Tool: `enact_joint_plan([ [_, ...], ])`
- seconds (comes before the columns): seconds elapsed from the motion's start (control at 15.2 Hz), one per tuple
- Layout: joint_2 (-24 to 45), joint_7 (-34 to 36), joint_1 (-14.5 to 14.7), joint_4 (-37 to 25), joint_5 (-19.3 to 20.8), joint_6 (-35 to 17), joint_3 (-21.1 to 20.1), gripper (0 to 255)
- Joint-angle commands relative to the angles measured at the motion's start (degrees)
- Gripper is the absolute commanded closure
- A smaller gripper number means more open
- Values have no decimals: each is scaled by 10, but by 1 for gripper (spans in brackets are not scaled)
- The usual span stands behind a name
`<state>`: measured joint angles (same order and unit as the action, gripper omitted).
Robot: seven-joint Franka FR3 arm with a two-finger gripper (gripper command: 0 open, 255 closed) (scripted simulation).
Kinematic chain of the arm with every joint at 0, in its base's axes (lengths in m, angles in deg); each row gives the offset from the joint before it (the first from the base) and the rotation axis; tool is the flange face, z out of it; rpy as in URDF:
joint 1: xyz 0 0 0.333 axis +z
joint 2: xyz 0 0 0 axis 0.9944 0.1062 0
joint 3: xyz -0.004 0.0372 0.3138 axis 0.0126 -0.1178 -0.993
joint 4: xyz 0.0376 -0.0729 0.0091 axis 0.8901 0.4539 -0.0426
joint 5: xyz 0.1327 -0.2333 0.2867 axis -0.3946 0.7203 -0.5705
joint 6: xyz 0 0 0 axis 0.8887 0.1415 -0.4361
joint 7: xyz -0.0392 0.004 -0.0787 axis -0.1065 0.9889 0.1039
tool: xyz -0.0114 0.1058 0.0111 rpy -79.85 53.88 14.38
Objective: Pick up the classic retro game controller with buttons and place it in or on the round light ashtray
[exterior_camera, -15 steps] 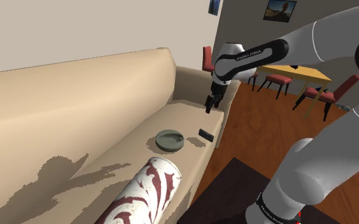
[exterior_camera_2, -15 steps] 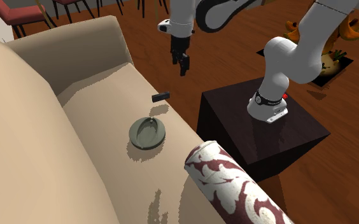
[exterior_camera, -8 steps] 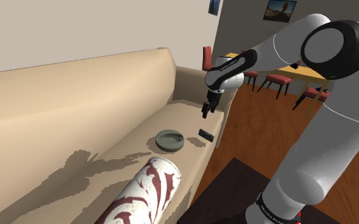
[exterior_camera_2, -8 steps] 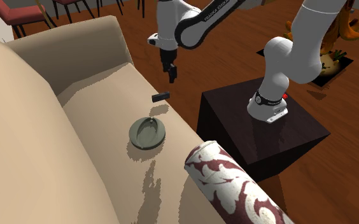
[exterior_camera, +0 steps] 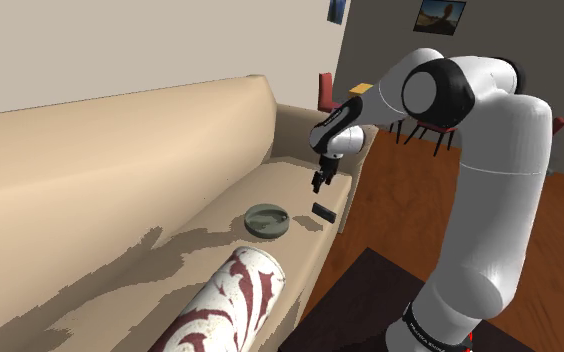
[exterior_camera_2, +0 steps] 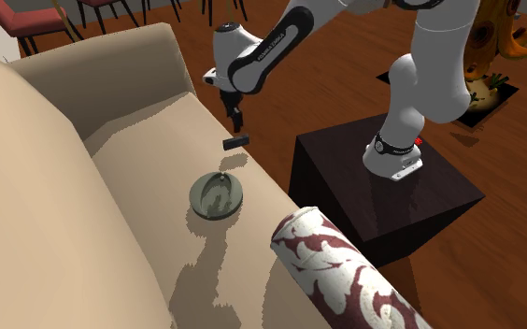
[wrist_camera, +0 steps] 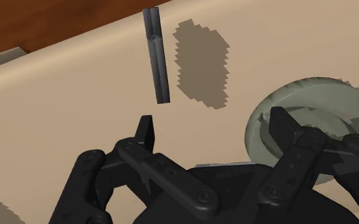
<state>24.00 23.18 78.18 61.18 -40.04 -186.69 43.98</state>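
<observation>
Beige sofa seat running from lower left to the centre of the shoulder view, and that's our playing field, wooden floor off its front edge. The pincer hangs just above the controller, a slim dark bar standing on its long edge near the cushion's front edge, right of the round grey-green ashtray in that view and apart from it. From the wrist, the fingers stand wide with nothing between them; the controller lies out ahead of the tips, closer to one finger's line than the other. So the job looks like lining up and coming down: centre the bar between the fingers first, with the jaws closing across its narrow width, which looks about how they're turned. It's thin and stands on a soft cushion, so I'd go deep before closing, or the tips may slip over it. That edge is close; a nudge could send it off.
</observation>
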Motion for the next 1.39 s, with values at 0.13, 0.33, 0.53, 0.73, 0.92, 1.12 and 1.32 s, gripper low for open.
enact_joint_plan([
  [0.13,95,-39,-35,-73,-44,-14,-20,0],
  [0.33,162,-58,-62,-133,-64,-17,-35,0],
  [0.53,186,-63,-71,-146,-72,-27,-43,0],
  [0.73,205,-68,-76,-152,-79,-40,-50,0],
  [0.92,222,-72,-81,-157,-85,-51,-56,0],
  [1.12,222,-71,-81,-157,-85,-51,-56,0],
  [1.32,222,-71,-81,-157,-85,-51,-56,0],
])
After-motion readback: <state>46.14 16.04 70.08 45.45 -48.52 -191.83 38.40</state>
